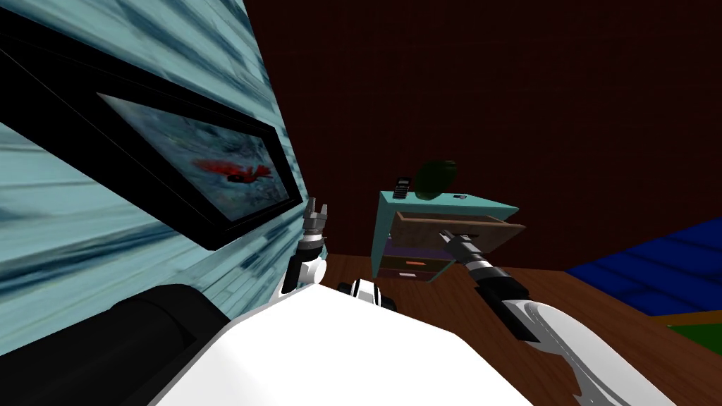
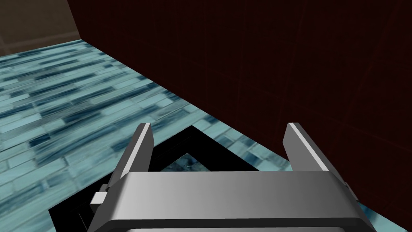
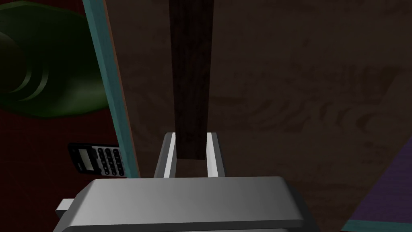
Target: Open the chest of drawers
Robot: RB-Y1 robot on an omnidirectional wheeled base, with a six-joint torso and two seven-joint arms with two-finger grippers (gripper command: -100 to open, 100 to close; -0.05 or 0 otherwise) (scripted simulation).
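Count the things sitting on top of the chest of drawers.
3: a dark keypad handset on the left, a dark green round object beside it, a small item further right. More may hide behind the green one.

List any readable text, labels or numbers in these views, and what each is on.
No legible text anywhere.
Handset on top of the chest of drawers: keypad and screen marks too small to read.
Framed picture on the wall: image only, no words.
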